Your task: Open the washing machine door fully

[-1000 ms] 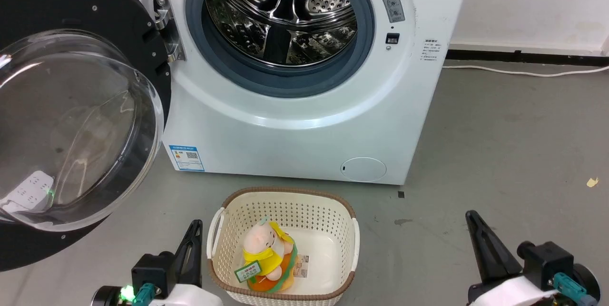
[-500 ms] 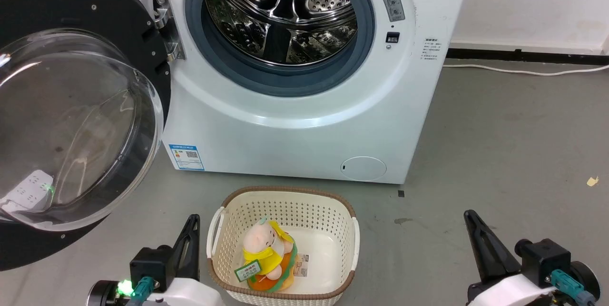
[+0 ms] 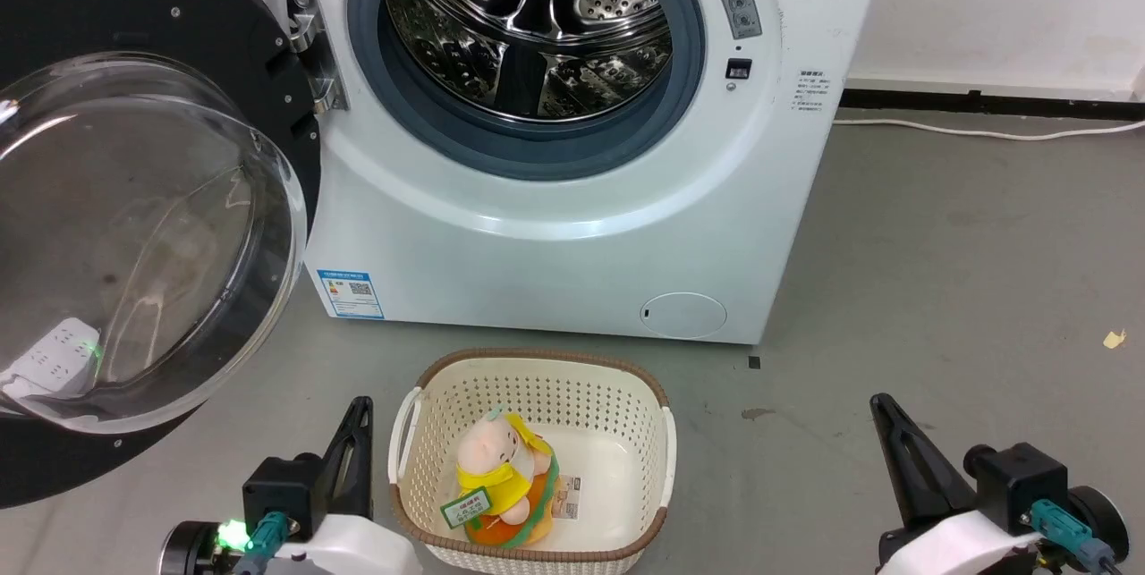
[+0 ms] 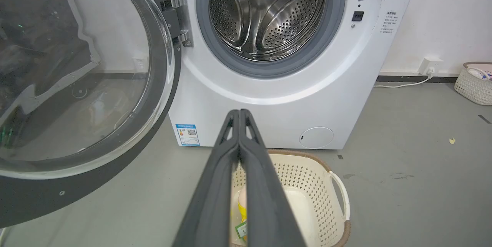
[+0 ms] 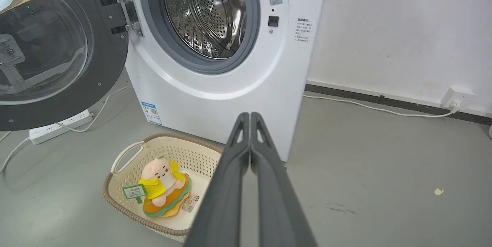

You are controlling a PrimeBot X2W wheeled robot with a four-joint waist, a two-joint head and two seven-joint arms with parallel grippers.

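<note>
Door (image 3: 134,226) swung wide beside machine (image 3: 555,271), drum (image 3: 528,21) clear: task judged done. Left pincer (image 4: 239,113), right pincer (image 5: 250,115) clenched empty, parked low flanking basket (image 3: 537,359), clear of door.

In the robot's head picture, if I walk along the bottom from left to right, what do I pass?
left gripper → cream basket with a plush toy sitting inside it → right gripper
</note>
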